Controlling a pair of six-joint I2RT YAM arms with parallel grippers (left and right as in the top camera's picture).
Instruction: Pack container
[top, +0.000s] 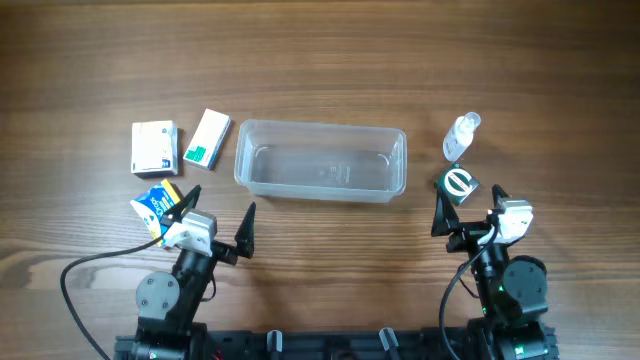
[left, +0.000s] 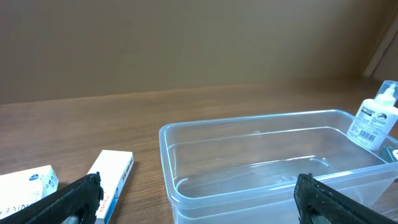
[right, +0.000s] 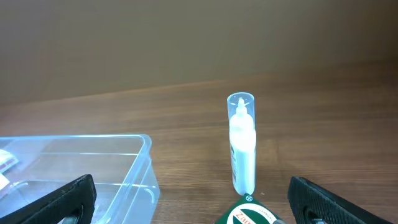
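The container (top: 246, 160) is a clear rectangular tub lying empty at the table's middle; it also shows in the left wrist view (left: 249, 121) and the right wrist view (right: 140, 163). My left gripper (top: 218, 213) (left: 199, 202) is open and empty, just in front of the tub's left end. My right gripper (top: 468, 208) (right: 193, 199) is open and empty, just in front of a dark green box (top: 459, 184) (right: 249, 215). A small clear bottle (top: 462, 136) (right: 242, 143) (left: 373, 121) stands right of the tub.
A white box (top: 154, 147) (left: 25, 186) and a white-and-green box (top: 208, 138) (left: 112, 177) lie left of the tub. A blue-and-yellow box (top: 156, 207) lies by my left gripper's left finger. The tabletop is brown wood.
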